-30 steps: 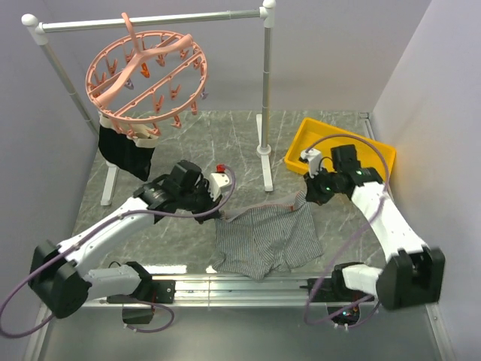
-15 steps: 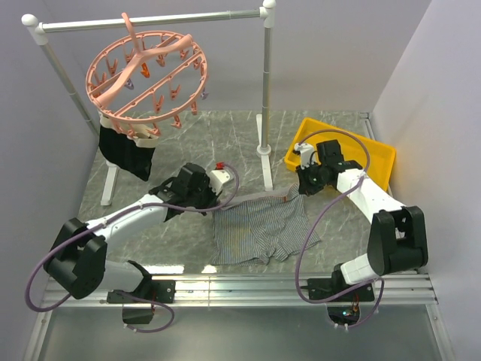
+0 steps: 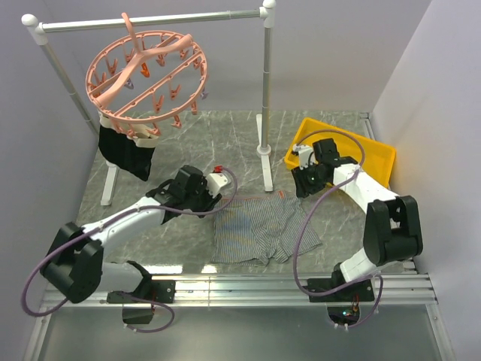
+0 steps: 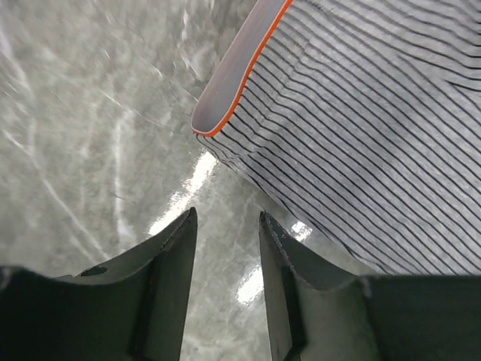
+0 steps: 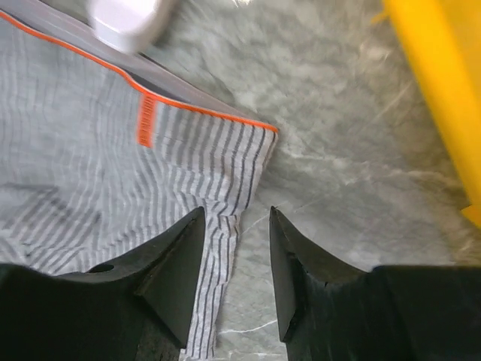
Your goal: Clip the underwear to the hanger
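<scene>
The grey striped underwear (image 3: 259, 229) lies spread on the marble table, its waistband with orange piping toward the back. My left gripper (image 3: 219, 197) is open and empty just off the waistband's left corner (image 4: 225, 98); the left wrist view shows my left gripper (image 4: 225, 216) over bare table. My right gripper (image 3: 301, 188) is open and empty at the waistband's right corner; in the right wrist view my right gripper (image 5: 235, 212) straddles the edge of the underwear (image 5: 113, 173). The pink hanger (image 3: 146, 75) hangs from the rail at the back left, well apart from both grippers.
A black garment (image 3: 128, 154) hangs from clips under the ring. The grey metal rail (image 3: 150, 20) stands on two posts; its right post base (image 3: 264, 150) is just behind the underwear. A yellow bin (image 3: 342, 154) sits at the back right, also in the right wrist view (image 5: 436, 98).
Both grippers carried the waistband toward the back of the table, then opened and let go. The underwear now lies on the table.
</scene>
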You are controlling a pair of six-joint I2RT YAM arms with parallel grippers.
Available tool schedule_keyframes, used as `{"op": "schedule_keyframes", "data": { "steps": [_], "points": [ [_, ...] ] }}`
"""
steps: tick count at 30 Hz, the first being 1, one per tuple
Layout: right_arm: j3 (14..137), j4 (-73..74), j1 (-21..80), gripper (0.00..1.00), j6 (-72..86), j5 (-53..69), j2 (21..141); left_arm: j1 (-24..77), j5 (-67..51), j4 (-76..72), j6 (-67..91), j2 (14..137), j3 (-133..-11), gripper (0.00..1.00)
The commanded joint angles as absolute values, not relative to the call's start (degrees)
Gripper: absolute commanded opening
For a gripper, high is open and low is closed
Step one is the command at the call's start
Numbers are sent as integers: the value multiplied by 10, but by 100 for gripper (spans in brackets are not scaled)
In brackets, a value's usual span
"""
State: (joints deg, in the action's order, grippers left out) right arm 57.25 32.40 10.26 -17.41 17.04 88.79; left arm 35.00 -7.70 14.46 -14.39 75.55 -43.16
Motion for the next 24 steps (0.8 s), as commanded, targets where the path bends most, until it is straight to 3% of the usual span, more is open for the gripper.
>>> {"op": "schedule_keyframes", "data": {
  "steps": [1, 3, 7, 11, 18, 19, 20, 24],
  "points": [
    [620, 341, 106, 47, -167, 205, 846, 349, -110, 163, -179, 701, -437, 45],
    [629, 348, 106, 47, -162, 225, 830, 350, -151, 195, -205, 664, -441, 46],
    [636, 340, 105, 47, -159, 250, 783, 350, -241, 223, -231, 595, -460, 60],
    [647, 331, 104, 49, -163, 277, 747, 352, -250, 224, -224, 543, -480, 61],
    [663, 280, 104, 62, -161, 329, 699, 350, -223, 203, -157, 498, -544, 61],
    [664, 270, 105, 63, -160, 336, 690, 350, -226, 203, -155, 486, -558, 71],
    [664, 249, 104, 64, -159, 342, 688, 346, -227, 204, -153, 481, -565, 73],
    [688, 211, 105, 64, -152, 387, 698, 298, -218, 192, -114, 473, -606, 74]
  ]
}}
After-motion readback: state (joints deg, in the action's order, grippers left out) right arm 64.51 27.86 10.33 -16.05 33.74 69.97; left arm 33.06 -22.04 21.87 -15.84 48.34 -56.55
